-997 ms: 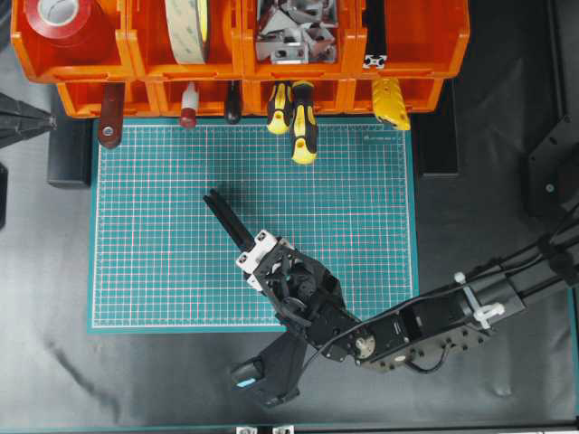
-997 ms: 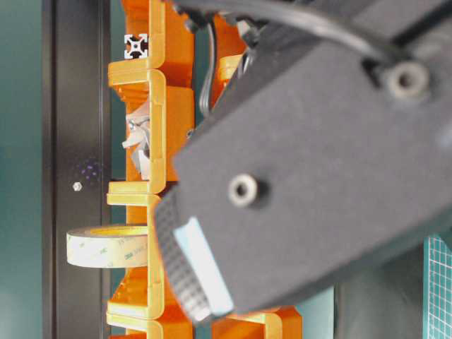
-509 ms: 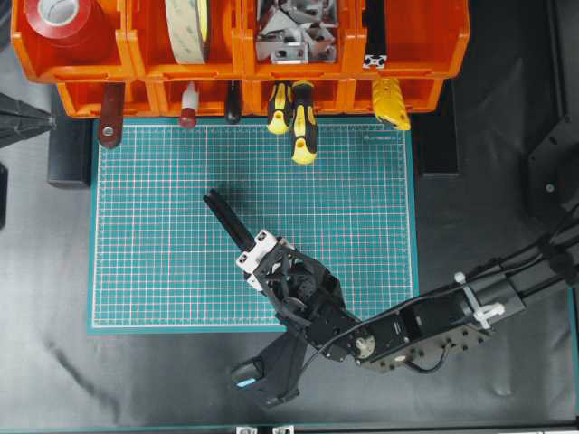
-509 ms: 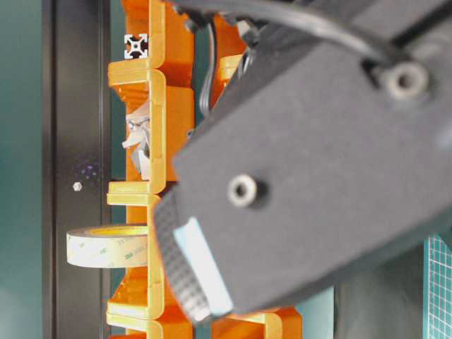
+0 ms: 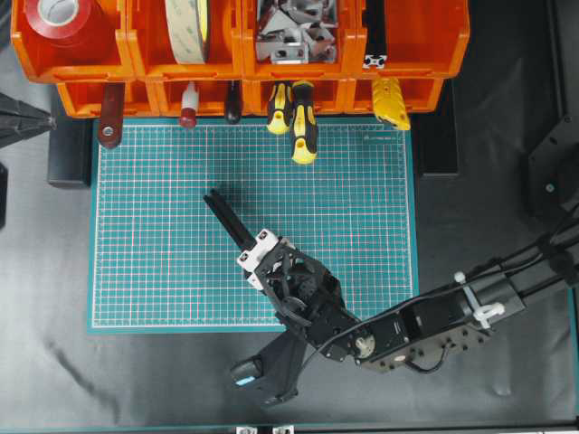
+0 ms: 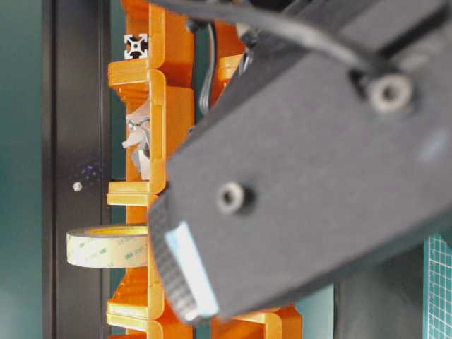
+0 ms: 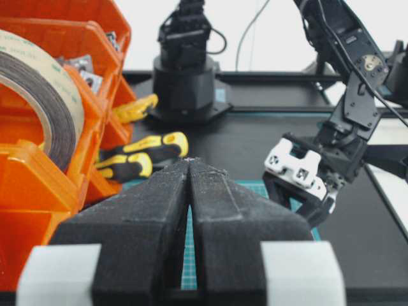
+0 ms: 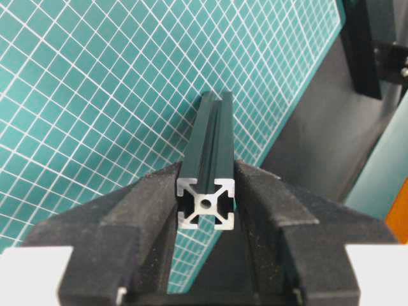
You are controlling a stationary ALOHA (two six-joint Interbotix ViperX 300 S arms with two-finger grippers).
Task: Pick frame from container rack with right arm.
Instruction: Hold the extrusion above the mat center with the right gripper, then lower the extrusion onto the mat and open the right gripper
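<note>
Frame (image 8: 205, 159) clamped between the right pincer (image 8: 205, 210) fingers, sticking out over the green mat (image 5: 163, 226), well apart from the container rack (image 5: 407, 41) at the mat's far edge. Left pincer (image 7: 189, 191) at the left margin, jaws pressed together on nothing. Second black bar (image 5: 374, 36) sits in the rack's upper right bin.

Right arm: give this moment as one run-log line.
right pincer: shut on frame | frame: over mat, out of rack | left pincer: shut, idle
</note>
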